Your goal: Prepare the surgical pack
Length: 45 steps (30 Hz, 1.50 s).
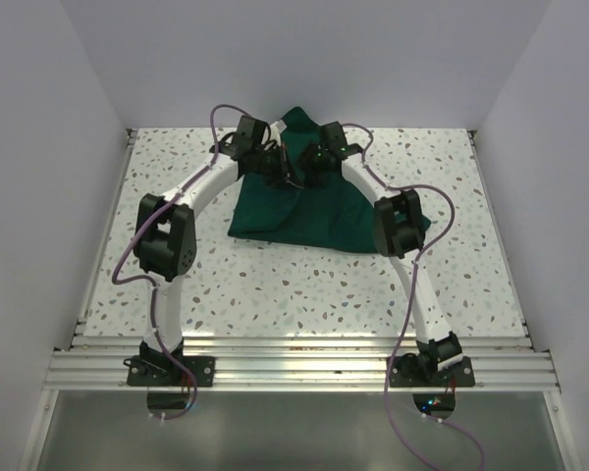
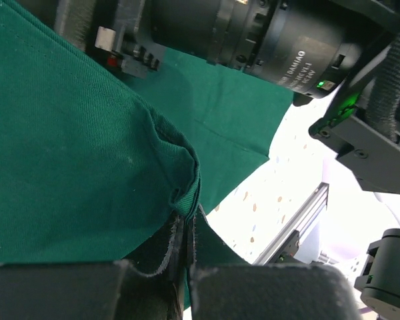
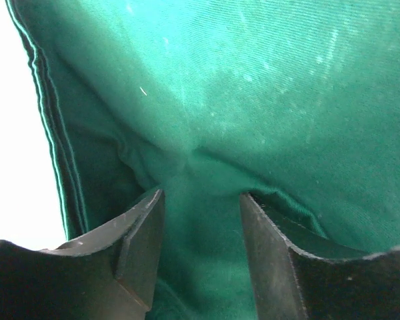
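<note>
White walls enclose a speckled tabletop [image 1: 304,289], with the two arm bases bolted to an aluminium rail [image 1: 294,365] at its near edge. On the far middle of the table lies the surgical pack [image 1: 304,221], a dark green drape. Its wide lower edge is spread toward the arms and its far end is a loose corner pointing at the back wall. Both arms reach in to the middle of the cloth, side by side.

The left gripper [image 2: 185,230] is clamped tight on a hemmed fold of the cloth, which puckers right at its fingertips. The right gripper [image 3: 201,200] has its jaws apart. The green fabric fills the gap between them and bunches just beyond the tips, its stitched hem running down the left of that view.
</note>
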### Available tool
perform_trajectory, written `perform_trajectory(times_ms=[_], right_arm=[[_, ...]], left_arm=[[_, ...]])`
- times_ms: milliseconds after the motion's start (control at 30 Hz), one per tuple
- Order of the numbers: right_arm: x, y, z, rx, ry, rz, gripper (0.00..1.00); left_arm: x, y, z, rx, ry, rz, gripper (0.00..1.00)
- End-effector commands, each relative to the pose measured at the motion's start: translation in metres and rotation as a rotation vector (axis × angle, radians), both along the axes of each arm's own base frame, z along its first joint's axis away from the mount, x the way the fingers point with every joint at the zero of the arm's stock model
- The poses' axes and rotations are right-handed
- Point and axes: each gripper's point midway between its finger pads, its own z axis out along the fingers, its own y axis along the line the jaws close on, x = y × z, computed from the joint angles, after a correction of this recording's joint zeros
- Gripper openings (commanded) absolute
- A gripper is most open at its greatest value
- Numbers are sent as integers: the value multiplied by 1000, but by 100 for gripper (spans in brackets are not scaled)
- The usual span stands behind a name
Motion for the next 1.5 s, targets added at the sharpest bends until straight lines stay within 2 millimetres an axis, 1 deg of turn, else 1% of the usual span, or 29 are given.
perform_trajectory(times_ms=[0,267,433,467,500,600,633,667,700,733,767,800,833,867,900,933,1000,1033,1067,1133,1167,1200,1233,1267,1300,1333,1367,1433,1467], right_arm=[[-27,-35,-28,-84,170,-35,55],[15,-58,52,27,4,-94,72],[24,-68,80,45,-50,-102,76],[26,-76,84,38,-60,-112,76],[28,-80,96,29,-87,-113,76],[29,-103,112,-21,-121,-128,76],[28,-114,121,-31,-125,-140,76],[25,-121,123,-51,-132,-127,77],[19,-129,120,-79,-110,-129,77],[16,-139,131,-98,-123,-131,77],[8,-148,122,-143,-109,-108,77],[1,-156,118,-179,-95,-102,77],[-8,-172,129,-223,-97,-117,77],[-21,-183,113,-268,-47,-113,77],[-32,-193,111,-312,-33,-89,77],[-38,-209,109,-348,-19,-99,77],[-60,-230,106,-400,22,-90,78],[-64,-249,104,-412,39,-117,78],[-80,-258,98,-412,76,-126,78],[-93,-281,90,-420,115,-164,77],[-107,-303,81,-458,157,-197,77],[-115,-316,79,-485,170,-216,76],[-129,-335,65,-516,218,-243,76],[-136,-352,61,-563,233,-263,75],[-138,-363,63,-575,225,-285,74],[-149,-378,52,-581,257,-311,73],[-149,-385,49,-587,251,-315,73],[-148,-397,40,-588,264,-324,70],[-146,-398,37,-586,260,-302,68]], left_arm=[[6,-8,18,-32,-46,-11,0],[9,-2,3,-11,-26,4,0],[10,-1,-8,-1,-10,5,6],[10,-2,-9,-2,-6,3,6],[10,-2,-13,-1,0,1,8],[11,-4,-19,-9,14,-2,19],[12,-5,-20,-14,13,-5,22],[11,-7,-20,-25,15,-14,25],[13,-9,-21,-35,12,-19,37],[13,-10,-22,-40,16,-23,44],[12,-12,-22,-51,14,-37,51],[12,-13,-18,-51,-21,-58,68],[13,-12,-15,-35,-45,-65,76],[18,-9,-13,0,-83,-54,80],[17,-5,-7,32,-129,-72,83],[17,-1,-4,54,-143,-69,83],[14,11,0,96,-185,-46,83],[13,16,1,108,-198,-39,83],[11,28,4,136,-214,-13,83],[10,43,4,173,-230,4,81],[10,58,7,195,-233,31,80],[10,68,7,212,-237,39,80],[9,77,7,228,-235,50,79],[9,95,9,244,-230,82,77],[6,105,8,257,-227,88,77],[5,115,9,263,-228,104,76],[1,131,9,267,-226,128,76],[-4,145,9,280,-232,141,76],[-11,155,6,290,-224,145,76]])
